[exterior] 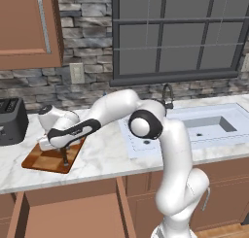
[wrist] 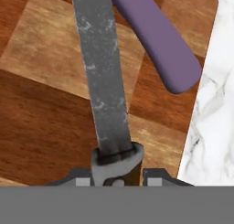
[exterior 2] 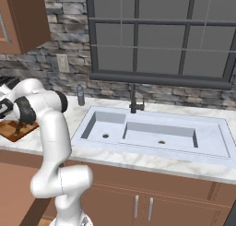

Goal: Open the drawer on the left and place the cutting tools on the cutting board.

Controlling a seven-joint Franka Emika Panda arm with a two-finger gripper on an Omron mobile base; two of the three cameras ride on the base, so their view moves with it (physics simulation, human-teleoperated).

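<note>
So the white arm's two-finger gripper (exterior: 63, 157) is down over the checkered wooden cutting board (exterior: 44, 160), jaws only slightly apart and pinched on the handle end of the slim dark knife (wrist: 103, 81), blade lying out over the board. The purple-handled tool (wrist: 157, 40) is just beside the blade, angled toward the board's edge by the white marble counter (exterior: 104, 157). Black toaster (exterior: 10, 120) sits left of the board, sink (exterior 2: 152, 133) off to the right, and the reddish-brown wooden drawer (exterior: 73, 212) hangs open below the counter edge
</note>
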